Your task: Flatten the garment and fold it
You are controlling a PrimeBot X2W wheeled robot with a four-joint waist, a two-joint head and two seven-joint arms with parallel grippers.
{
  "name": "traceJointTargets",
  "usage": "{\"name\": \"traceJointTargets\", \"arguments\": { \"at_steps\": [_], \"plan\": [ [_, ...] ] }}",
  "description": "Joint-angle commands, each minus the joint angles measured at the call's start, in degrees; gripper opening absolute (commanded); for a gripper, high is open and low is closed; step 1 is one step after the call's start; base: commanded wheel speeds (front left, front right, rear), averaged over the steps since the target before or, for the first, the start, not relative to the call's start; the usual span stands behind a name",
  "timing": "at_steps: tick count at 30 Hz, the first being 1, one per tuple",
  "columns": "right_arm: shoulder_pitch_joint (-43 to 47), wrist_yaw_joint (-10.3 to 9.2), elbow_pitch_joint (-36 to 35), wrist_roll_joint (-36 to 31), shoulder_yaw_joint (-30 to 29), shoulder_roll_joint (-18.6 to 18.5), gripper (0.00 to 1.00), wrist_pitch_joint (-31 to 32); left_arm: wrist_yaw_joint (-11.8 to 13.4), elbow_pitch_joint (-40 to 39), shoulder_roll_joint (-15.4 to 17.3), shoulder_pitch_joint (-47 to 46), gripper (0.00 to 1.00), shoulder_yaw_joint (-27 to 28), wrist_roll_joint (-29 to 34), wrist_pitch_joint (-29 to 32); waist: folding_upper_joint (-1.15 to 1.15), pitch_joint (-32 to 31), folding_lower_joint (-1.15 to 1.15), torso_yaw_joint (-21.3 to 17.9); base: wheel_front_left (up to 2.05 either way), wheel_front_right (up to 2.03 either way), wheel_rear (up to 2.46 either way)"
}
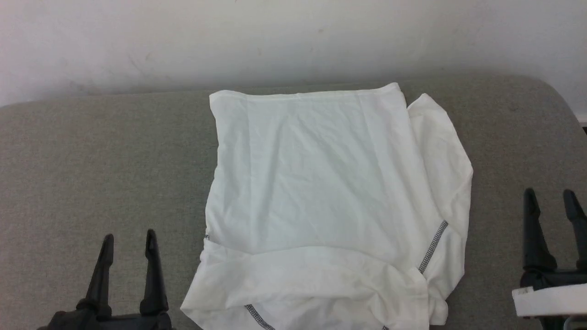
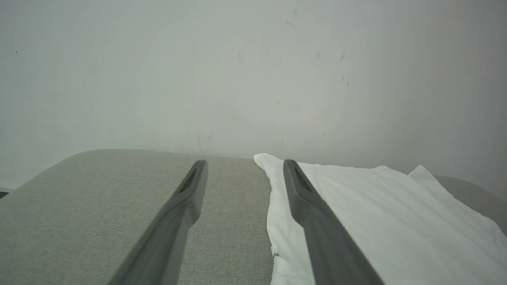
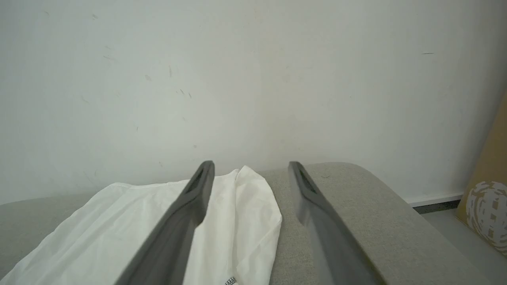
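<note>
The garment (image 1: 321,197) is a white thin shirt lying partly folded in the middle of the grey surface, with dark zigzag seams near its front and right edges. It also appears in the left wrist view (image 2: 380,221) and the right wrist view (image 3: 119,229). My left gripper (image 1: 128,240) stands open at the lower left, beside the garment and apart from it, nothing between its fingers (image 2: 182,213). My right gripper (image 1: 550,197) stands open at the lower right, also clear of the cloth, with empty fingers (image 3: 317,213).
The grey fabric-covered surface (image 1: 91,160) has rounded far corners and ends at a white wall (image 1: 293,41). A brown cardboard piece (image 3: 489,198) leans on the floor past the surface's right end. Bare surface lies on both sides of the garment.
</note>
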Motion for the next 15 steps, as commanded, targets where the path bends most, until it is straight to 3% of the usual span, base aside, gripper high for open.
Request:
{"name": "traceJointTargets", "arguments": {
  "at_steps": [1,9,15],
  "plan": [
    [-1.66,-0.04,-0.37,0.2,-0.33,0.13,1.0,0.38,-0.47,-0.32,-0.3,-0.86,1.0,0.42,0.85,-0.27,0.0,1.14,0.0,-0.23,0.0,0.0,0.0],
    [-19.07,-0.04,-3.41,-1.72,-1.01,-1.01,1.0,12.43,-3.14,-2.36,-2.28,-4.17,1.0,0.77,1.92,-0.28,0.0,7.47,0.0,-0.54,0.0,0.0,0.0],
    [-36.93,-0.04,1.3,2.22,-2.49,-7.8,1.0,25.48,-5.01,-2.71,-1.81,-7.43,1.0,1.26,2.51,-0.28,0.0,13.73,0.0,0.7,0.0,0.0,0.0]
  ]
}}
